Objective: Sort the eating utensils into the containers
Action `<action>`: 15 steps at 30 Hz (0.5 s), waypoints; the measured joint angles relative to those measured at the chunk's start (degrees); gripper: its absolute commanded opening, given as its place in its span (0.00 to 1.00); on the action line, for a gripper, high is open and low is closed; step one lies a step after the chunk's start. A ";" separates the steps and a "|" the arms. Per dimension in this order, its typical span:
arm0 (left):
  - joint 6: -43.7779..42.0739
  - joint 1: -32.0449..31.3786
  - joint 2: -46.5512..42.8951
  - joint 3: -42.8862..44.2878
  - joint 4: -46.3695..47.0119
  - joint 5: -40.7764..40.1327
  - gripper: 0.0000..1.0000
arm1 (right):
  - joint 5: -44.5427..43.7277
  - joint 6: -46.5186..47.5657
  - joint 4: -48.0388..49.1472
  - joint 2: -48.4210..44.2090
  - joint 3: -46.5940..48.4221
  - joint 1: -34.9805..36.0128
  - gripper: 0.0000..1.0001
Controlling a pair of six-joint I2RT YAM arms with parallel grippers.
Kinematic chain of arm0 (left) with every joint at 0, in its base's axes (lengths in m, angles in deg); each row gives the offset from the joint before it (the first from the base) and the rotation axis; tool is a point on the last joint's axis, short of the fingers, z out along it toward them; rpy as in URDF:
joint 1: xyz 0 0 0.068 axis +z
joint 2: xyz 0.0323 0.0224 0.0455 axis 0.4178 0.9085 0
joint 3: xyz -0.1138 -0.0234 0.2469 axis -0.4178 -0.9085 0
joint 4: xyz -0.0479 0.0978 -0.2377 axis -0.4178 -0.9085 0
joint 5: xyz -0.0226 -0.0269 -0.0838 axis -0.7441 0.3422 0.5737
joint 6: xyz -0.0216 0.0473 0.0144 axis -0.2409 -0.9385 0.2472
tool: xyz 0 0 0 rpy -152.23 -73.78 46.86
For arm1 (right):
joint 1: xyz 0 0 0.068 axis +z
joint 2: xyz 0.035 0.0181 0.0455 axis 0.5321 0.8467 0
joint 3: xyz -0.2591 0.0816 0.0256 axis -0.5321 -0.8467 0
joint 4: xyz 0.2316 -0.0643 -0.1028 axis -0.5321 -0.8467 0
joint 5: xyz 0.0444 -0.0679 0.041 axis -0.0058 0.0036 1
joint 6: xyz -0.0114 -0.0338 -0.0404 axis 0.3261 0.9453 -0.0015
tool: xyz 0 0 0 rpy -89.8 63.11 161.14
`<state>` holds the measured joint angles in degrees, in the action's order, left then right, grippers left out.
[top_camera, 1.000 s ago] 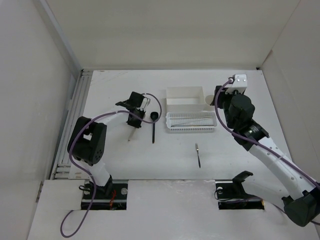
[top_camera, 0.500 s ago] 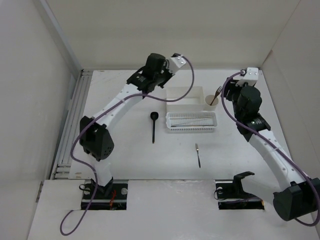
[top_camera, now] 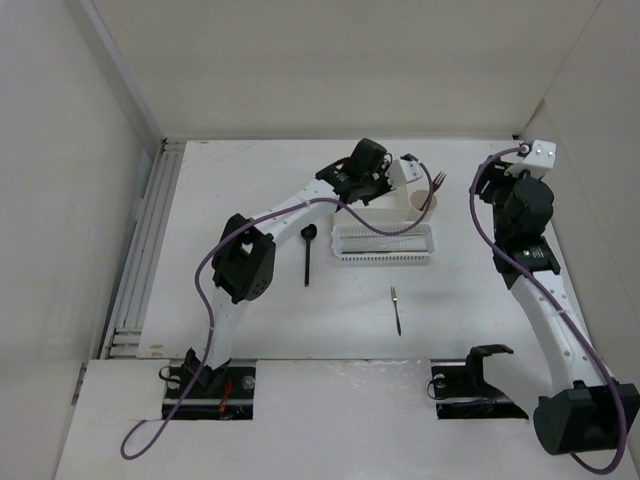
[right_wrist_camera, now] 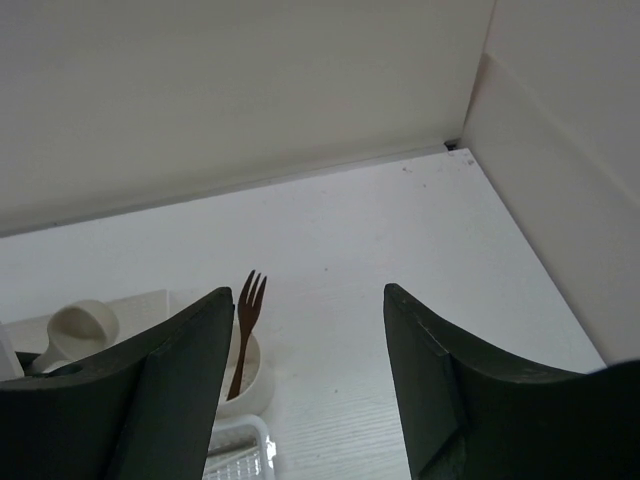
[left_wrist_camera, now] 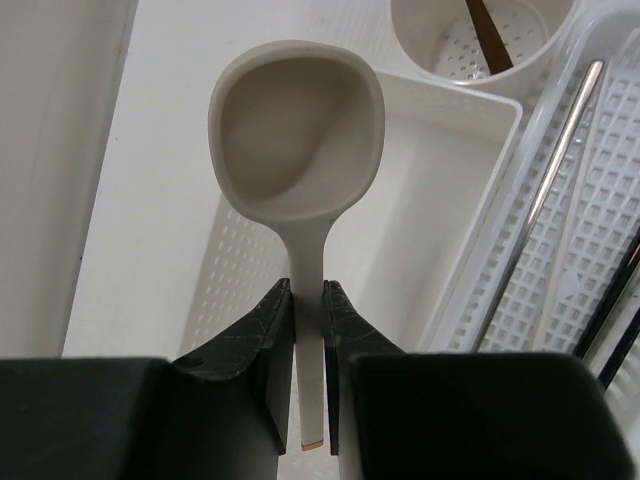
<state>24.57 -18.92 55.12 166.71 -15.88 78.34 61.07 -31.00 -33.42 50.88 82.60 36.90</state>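
Note:
My left gripper (left_wrist_camera: 307,300) is shut on the handle of the beige spoon (left_wrist_camera: 297,130), which hangs over the white box (left_wrist_camera: 440,200); from above that gripper (top_camera: 395,188) sits over the box (top_camera: 370,212). The round cup (top_camera: 421,204) holds a brown fork (right_wrist_camera: 243,330). The perforated basket tray (top_camera: 345,256) holds a metal chopstick (left_wrist_camera: 545,200) and dark sticks (left_wrist_camera: 620,290). A black spoon (top_camera: 307,252) and a small dark utensil (top_camera: 397,310) lie on the table. My right gripper (right_wrist_camera: 308,292) is open and empty, raised to the right of the cup (right_wrist_camera: 250,385).
White enclosure walls stand close behind the containers and along the right side (right_wrist_camera: 560,150). The table's left edge has a ridged metal rail (top_camera: 150,240). Bare tabletop lies in front of the tray, around the two loose utensils.
My left arm swung from the table's left to above the white box, carrying the beige spoon. My right arm drew back to the right, away from the cup.

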 measured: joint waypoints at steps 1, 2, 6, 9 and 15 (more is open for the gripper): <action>-0.31 0.11 0.00 -0.55 0.33 0.04 0.03 | 0.15 0.00 0.00 -0.59 -0.11 -0.46 0.67; -0.57 0.24 0.00 -1.05 0.70 0.04 0.07 | 0.42 -0.02 0.13 -1.18 -0.31 -0.85 0.67; -1.33 0.59 0.00 -2.40 2.36 -0.07 0.33 | 1.07 -0.17 0.28 -2.19 -0.61 -1.42 0.67; -1.66 0.70 0.11 -2.49 3.13 -0.39 0.65 | 1.84 -0.20 0.31 -2.19 -0.66 -1.42 0.68; 0.90 0.70 -0.15 -2.49 5.77 -2.45 0.82 | 4.57 -0.17 0.31 -2.34 -0.68 -1.42 0.68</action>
<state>25.47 -18.22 54.96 164.22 -10.11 75.90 65.64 -31.17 -33.11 48.54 81.93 35.48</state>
